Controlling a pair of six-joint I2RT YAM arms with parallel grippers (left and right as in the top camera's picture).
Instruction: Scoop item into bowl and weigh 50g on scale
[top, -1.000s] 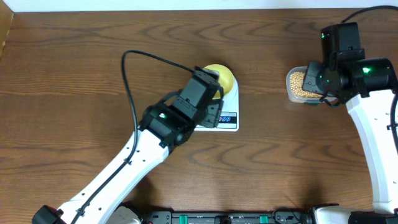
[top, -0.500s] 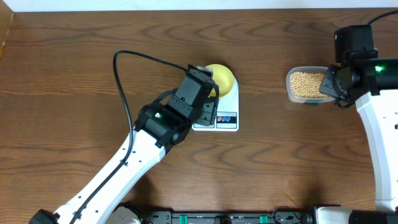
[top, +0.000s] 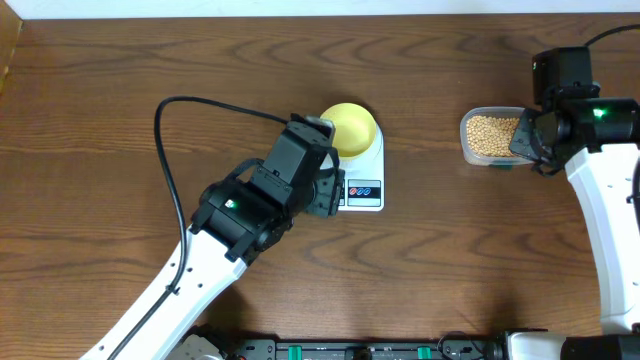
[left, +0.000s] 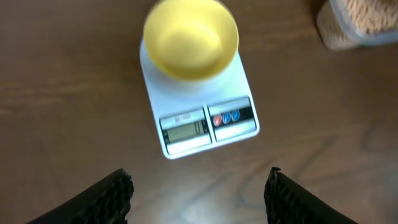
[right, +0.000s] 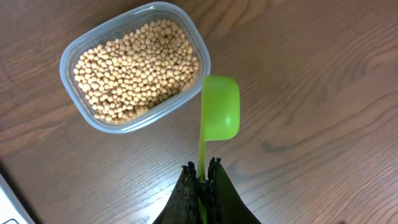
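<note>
The pale yellow bowl (top: 350, 127) (left: 190, 38) stands empty on the white scale (top: 364, 192) (left: 231, 93), whose display faces the front. My left gripper (left: 200, 172) hovers open above the scale's left edge, with nothing between its fingers. The beige beans (top: 490, 135) (right: 134, 65) fill a clear plastic tub (right: 69, 59) at the right. My right gripper (right: 202, 163) is shut on the handle of a green scoop (right: 220, 115). The scoop's cup is empty and sits over the table beside the tub's right corner.
The left arm (top: 240, 205) slants from the front left up to the scale, with a black cable (top: 170, 120) looping behind it. The right arm (top: 600, 200) runs along the right edge. The tub (left: 357, 18) shows at the left wrist view's top right.
My left arm has pulled back toward the front left, uncovering the bowl and scale. My right gripper has shifted right, off the tub, with the scoop.
</note>
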